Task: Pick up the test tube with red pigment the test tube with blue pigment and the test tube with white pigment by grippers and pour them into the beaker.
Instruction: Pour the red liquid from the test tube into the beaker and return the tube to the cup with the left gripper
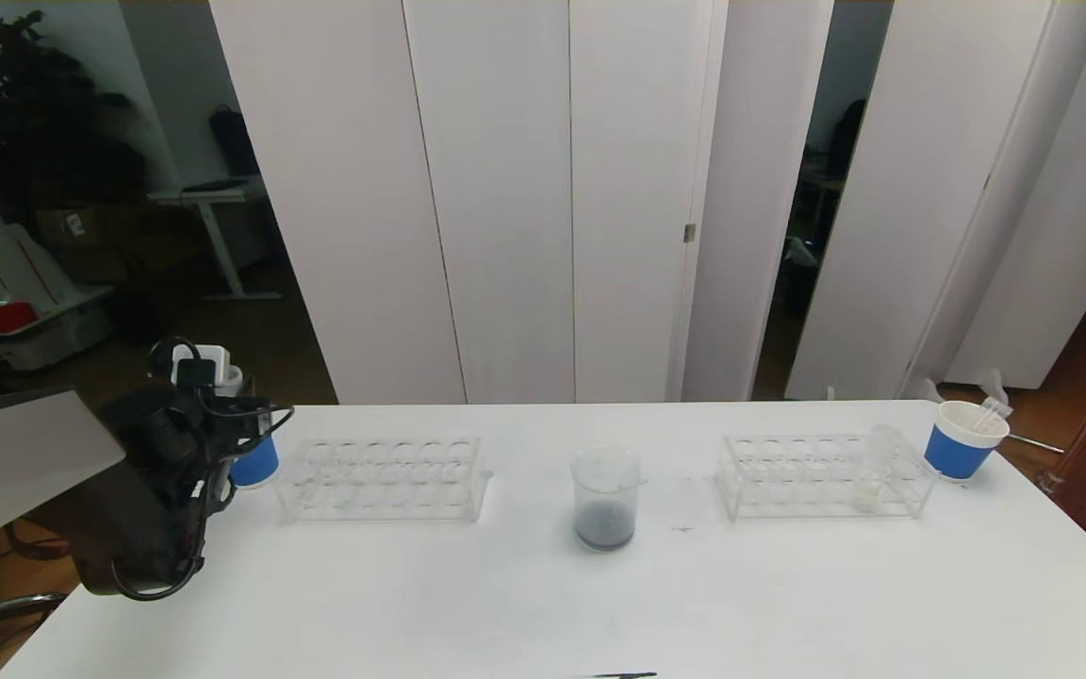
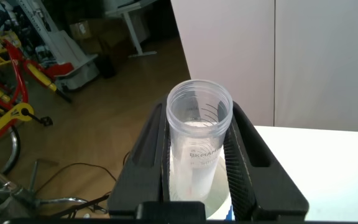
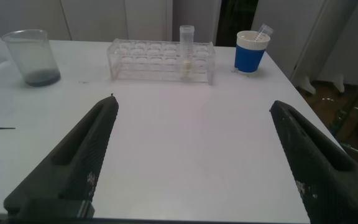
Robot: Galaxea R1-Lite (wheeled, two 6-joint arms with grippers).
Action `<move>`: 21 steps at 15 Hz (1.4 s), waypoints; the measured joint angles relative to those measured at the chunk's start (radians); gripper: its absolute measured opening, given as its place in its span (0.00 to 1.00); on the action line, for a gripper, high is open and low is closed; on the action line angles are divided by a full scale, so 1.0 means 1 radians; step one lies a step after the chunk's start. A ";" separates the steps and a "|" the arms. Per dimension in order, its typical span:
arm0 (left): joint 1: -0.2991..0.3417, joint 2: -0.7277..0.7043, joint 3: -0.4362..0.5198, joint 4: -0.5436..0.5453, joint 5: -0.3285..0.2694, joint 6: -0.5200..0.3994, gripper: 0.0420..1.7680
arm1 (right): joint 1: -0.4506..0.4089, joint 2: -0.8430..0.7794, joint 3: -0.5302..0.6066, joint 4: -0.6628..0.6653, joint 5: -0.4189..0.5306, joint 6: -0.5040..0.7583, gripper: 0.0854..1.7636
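On the white table [image 1: 543, 604] the beaker [image 1: 606, 497] already holds dark pigment, so the left tool [image 2: 199, 168], clamped on an emptied tube [image 2: 197, 140] over the left cup [image 1: 255, 462], should drop it, while the wide-spread right tool [image 3: 191, 155] lines up on the white-pigment tube [image 3: 186, 53] in the right rack [image 3: 161, 61].

Two clear racks [image 1: 383, 478] [image 1: 826, 476] and two blue paper cups [image 1: 964, 440] [image 1: 255, 462] stand on the white table [image 1: 543, 604].
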 joint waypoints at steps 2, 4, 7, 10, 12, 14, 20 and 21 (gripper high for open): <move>0.001 0.001 -0.001 0.000 -0.003 0.001 0.32 | 0.000 0.000 0.000 0.000 0.000 0.000 0.99; 0.002 0.001 -0.001 0.000 -0.003 0.000 0.43 | 0.000 0.000 0.000 0.000 0.000 0.000 0.99; 0.003 -0.005 0.001 0.000 -0.002 0.001 0.95 | 0.000 0.000 0.000 0.000 0.000 0.000 0.99; 0.008 -0.015 0.006 0.000 -0.003 0.001 0.99 | 0.000 0.000 0.000 0.000 0.000 0.000 0.99; 0.007 -0.038 0.010 0.000 -0.006 0.003 0.99 | 0.000 0.000 0.000 0.000 0.000 0.000 0.99; 0.004 -0.082 0.017 0.015 -0.007 0.015 0.99 | 0.000 0.000 0.000 0.000 0.000 0.000 0.99; 0.000 -0.325 0.059 0.226 -0.008 0.019 0.99 | 0.000 0.000 0.000 0.000 0.000 0.000 0.99; -0.001 -0.381 0.070 0.292 -0.009 0.016 0.99 | 0.000 0.000 0.000 0.000 0.000 0.000 0.99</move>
